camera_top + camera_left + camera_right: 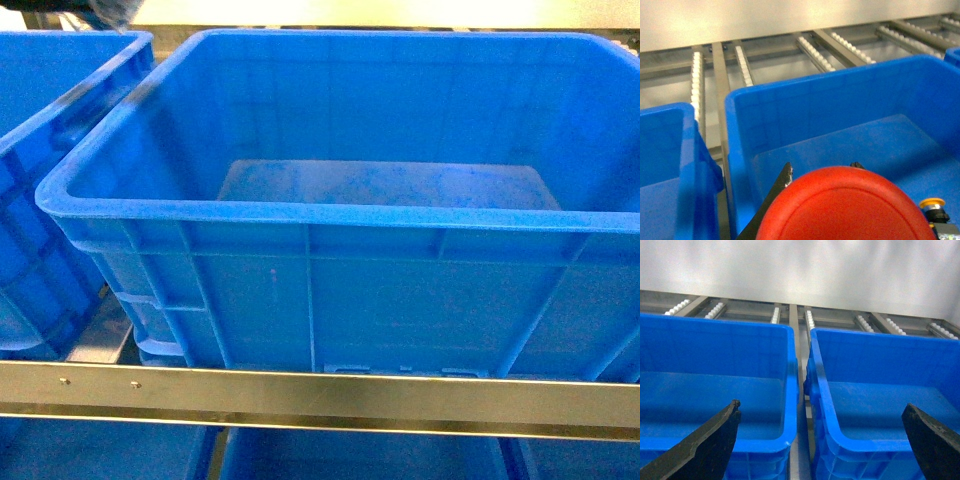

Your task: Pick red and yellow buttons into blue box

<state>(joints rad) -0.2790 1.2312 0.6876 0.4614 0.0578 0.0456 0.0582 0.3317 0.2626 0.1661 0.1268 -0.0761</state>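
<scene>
1. We see our left hand (820, 172) closed on one red button (845, 207), above the blue box (840, 115).
2. One yellow button (932, 203) lies inside.
3. Our right hand (822, 440) is spread wide, empty.

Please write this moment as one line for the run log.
left gripper: shut on red button above blue box | yellow button: on box floor | right gripper: open, empty
</scene>
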